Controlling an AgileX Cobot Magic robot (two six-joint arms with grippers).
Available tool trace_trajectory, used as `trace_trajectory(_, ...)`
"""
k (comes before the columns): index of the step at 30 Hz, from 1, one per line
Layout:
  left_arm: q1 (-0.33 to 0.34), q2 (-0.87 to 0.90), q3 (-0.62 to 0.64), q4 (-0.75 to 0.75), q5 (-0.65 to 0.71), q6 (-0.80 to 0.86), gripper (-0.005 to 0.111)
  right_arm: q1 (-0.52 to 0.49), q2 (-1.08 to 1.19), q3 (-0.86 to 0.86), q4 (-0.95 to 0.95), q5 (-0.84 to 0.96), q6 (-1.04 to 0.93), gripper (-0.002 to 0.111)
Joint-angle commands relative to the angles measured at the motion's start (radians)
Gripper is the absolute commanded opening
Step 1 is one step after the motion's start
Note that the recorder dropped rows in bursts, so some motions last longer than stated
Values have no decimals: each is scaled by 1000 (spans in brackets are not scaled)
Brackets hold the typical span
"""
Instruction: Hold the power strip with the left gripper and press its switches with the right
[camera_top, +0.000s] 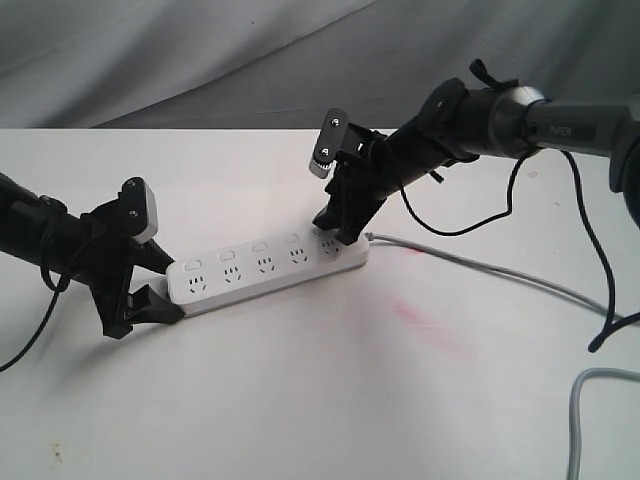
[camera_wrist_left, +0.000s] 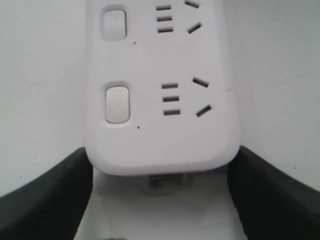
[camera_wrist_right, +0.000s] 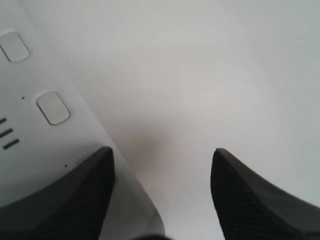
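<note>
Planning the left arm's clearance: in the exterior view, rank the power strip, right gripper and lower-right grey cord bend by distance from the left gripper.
1. power strip: its left end sits inside the left gripper.
2. right gripper: at the strip's far right end.
3. grey cord bend: lower right corner, farthest.

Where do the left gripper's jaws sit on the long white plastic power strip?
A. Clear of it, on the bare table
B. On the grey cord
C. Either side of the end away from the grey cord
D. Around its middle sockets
C: the left gripper has its black jaws against both sides of the long white plastic power strip at its rounded end, opposite the end where the grey cord leaves.
</note>
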Motion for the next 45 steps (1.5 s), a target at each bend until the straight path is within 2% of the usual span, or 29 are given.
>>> trace_trajectory(1,-4,-2,-1,11,-16,1,60,10,-35,23,-53,29,-18,54)
trace_trajectory(12,-4,-2,-1,11,-16,1,60,2,-165,23,-55,76,-14,54)
trace_trajectory(14,-4,-2,-1,11,-16,1,60,2,-186,25,-55,103,-12,50)
trace_trajectory(16,-4,-2,-1,11,-16,1,60,0,-226,66,-44,103,-10,36)
trace_trajectory(19,-4,-2,-1,11,-16,1,60,-2,-344,226,-3,12,-15,9)
trace_trajectory(21,-4,-2,-1,11,-16,1,60,-2,-436,337,6,-43,-15,0)
trace_trajectory(36,-4,-2,-1,11,-16,1,60,-2,-1338,1149,276,-228,-15,0)
trace_trajectory(40,-4,-2,-1,11,-16,1,60,-2,-1528,1271,318,-328,-15,0)
trace_trajectory(45,-4,-2,-1,11,-16,1,60,-2,-1647,1314,321,-418,-15,0)
